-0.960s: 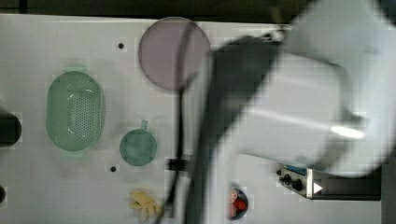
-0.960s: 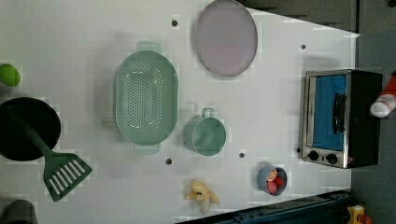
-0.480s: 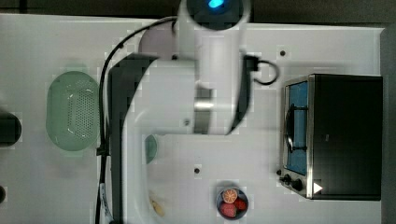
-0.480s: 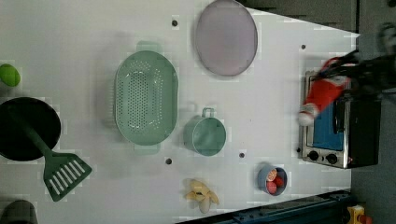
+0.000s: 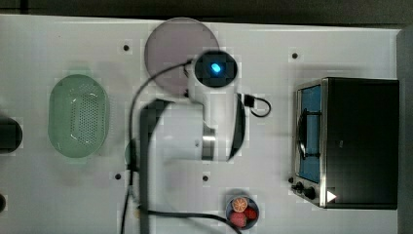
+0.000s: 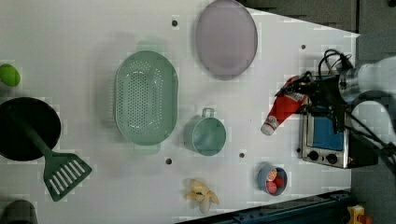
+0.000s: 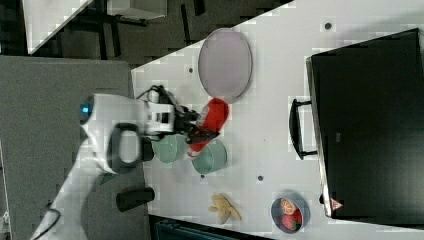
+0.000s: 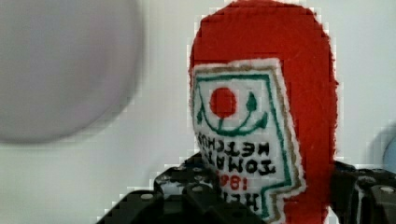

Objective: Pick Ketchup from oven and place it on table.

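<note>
The gripper is closed around the body of the ketchup bottle, one dark finger on each side of the label. In the left view the bottle hangs tilted, cap lower, above the white table, just left of the toaster oven and right of the green cup. The lilac plate is near. The bottle looks light, and its fabric is probably fuzzy and a little soft, so a moderate grip on the middle of the body seems safest.
</note>
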`<action>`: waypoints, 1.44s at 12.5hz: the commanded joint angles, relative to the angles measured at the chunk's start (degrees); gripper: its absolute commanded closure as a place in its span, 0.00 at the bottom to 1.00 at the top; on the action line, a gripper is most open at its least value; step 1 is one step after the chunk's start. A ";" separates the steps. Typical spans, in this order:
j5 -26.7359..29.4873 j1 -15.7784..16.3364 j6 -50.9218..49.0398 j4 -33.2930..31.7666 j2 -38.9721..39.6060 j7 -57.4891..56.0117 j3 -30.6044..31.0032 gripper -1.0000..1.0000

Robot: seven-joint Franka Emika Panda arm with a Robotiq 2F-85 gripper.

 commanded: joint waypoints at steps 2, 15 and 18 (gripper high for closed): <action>-0.18 -2.85 9.83 -7.01 0.25 -0.12 -0.45 0.36; -0.11 -2.50 14.37 -5.17 -6.22 0.98 -0.16 0.00; -0.14 -2.53 3.86 0.35 -12.32 0.98 -0.22 0.00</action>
